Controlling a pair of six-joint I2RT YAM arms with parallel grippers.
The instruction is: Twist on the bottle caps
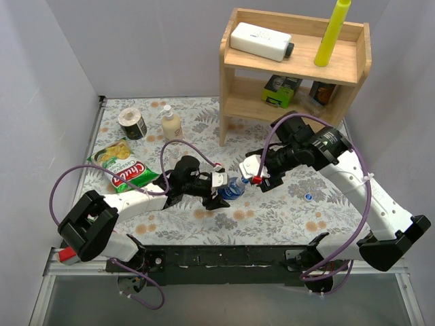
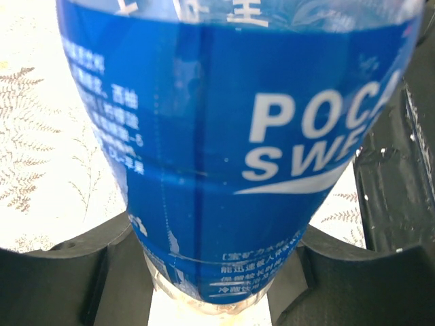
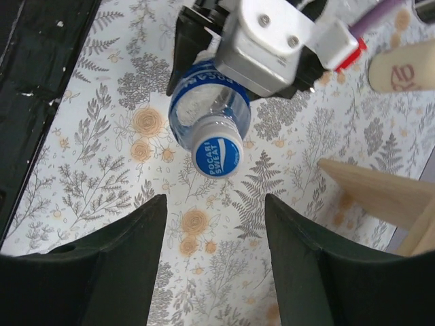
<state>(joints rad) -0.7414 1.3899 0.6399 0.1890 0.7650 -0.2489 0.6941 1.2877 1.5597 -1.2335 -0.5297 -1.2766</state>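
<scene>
Although the flowered counter [image 1: 204, 224] carries a wooden shelf [image 1: 296, 68] at upper right of the top view, and a crisp bag [image 1: 122, 166], a tape roll [image 1: 132, 122] and a cream bottle [image 1: 170, 123] at upper left, none of these is in play; the work sits at the centre of the frame, where the two arms meet. The left end effector [image 1: 219, 189] is pinching the blue-labelled bottle [image 1: 232, 187] round its body, so that the neck points to the right of the frame, straight at the other arm; in the left wrist view the label fills the picture with dark fingers [image 2: 68, 272] pressed at either side. That hold looks meant to keep the bottle from turning while the top is twisted. The right end effector [image 1: 255, 179] faces the neck with its fingers spread and nothing between them; in the right wrist view they stand apart at the bottom of the frame, short of the bottle. A blue cap [image 3: 219, 153] sits on the neck at the middle of that view; whether it is wound tight I cannot tell. A second cap [image 1: 308, 197] lies loose on the counter at right of centre; a second clear bottle shows behind the left arm.
</scene>
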